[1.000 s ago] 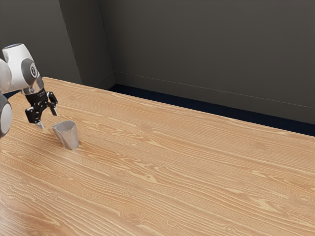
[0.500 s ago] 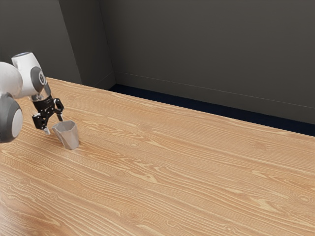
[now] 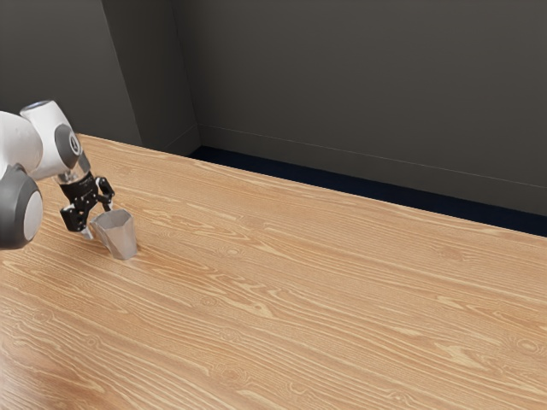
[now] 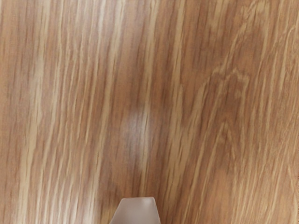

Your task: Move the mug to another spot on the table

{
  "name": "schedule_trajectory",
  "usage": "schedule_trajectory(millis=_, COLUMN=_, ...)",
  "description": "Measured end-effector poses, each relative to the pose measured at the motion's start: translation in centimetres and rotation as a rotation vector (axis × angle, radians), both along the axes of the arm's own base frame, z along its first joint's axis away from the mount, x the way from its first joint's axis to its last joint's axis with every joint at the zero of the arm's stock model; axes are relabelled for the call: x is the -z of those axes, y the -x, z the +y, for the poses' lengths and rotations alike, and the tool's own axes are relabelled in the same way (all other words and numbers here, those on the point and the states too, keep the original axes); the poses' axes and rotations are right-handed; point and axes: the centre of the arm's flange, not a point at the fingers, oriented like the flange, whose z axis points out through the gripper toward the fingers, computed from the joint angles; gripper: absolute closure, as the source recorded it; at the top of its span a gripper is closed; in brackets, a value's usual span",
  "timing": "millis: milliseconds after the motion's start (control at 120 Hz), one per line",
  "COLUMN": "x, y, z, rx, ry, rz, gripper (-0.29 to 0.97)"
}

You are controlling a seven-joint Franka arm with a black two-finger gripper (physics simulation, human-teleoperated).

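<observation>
- Exterior view: the grey mug (image 3: 118,233) stands upright on the wooden table (image 3: 342,282), close to the table's far corner at the exterior view's left and a little way in from both edges that meet there.
- The white arm (image 3: 36,147) comes in over that corner, and the black gripper (image 3: 92,219) hangs low, just beside the mug's rim on the side toward the exterior view's left.
- Its two fingers stand apart and nothing is clamped between them; I cannot tell whether either finger touches the mug.
- A dark wall (image 3: 359,77) rises beyond the table's far edge, with a strip of dark blue floor (image 3: 402,195) at its foot.
- Wrist view: the table's wood grain (image 4: 210,93) lies under the hand, and a pale grey piece of the mug (image 4: 135,211) sits right below the gripper.
</observation>
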Motion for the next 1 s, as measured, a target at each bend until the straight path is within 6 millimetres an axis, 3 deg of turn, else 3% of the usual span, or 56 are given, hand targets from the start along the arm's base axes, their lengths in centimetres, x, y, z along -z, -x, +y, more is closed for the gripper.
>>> schedule_trajectory(millis=300, x=1.1, y=0.1, z=-0.2, rx=-0.003, ry=0.006, rz=-0.014, gripper=0.04)
schedule_trajectory(millis=558, x=1.2, y=0.1, z=-0.3, rx=0.010, ry=0.006, rz=-0.014, gripper=0.41)
schedule_trajectory(millis=900, x=1.2, y=0.1, z=-0.6, rx=0.023, ry=0.039, rz=-0.020, gripper=0.59)
schedule_trajectory(millis=1000, x=1.2, y=1.0, z=0.4, rx=-0.002, ry=0.091, rz=-0.022, gripper=0.62)
